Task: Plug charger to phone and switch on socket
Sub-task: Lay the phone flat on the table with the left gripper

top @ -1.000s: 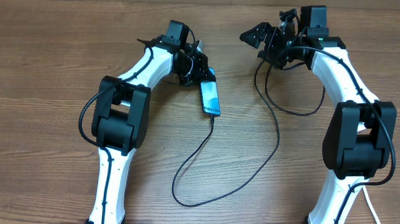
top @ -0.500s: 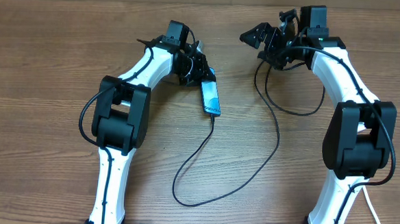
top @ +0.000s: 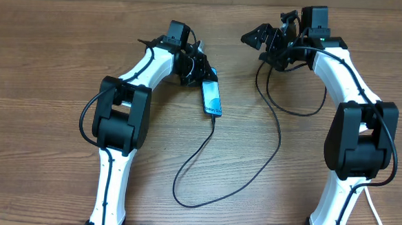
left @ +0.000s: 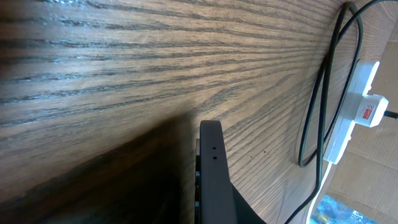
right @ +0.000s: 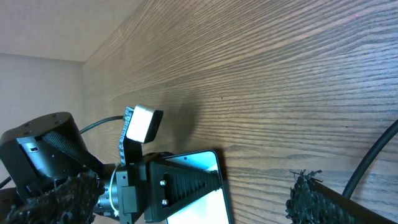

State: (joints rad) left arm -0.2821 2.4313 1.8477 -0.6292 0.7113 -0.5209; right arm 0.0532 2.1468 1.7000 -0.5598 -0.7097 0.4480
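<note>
The phone (top: 212,98) lies screen-up on the worktop (top: 45,56) between the arms. The left end effector (top: 198,69) is at its far end, and whether it grips there I cannot tell. The charger (top: 280,139) runs from the phone's near end, loops toward the front edge and rises to the right end effector (top: 265,41). That one is spread open, fingers (right: 306,190) wide apart. The left wrist view shows the socket (left: 351,118) beside the cable.

You can read nothing for certain: the small white lettering on the slim black-edged phone with the glowing blue-teal screen (top: 211,97) and the red mark on the white elongated plastic power strip (left: 344,134) are too small.
</note>
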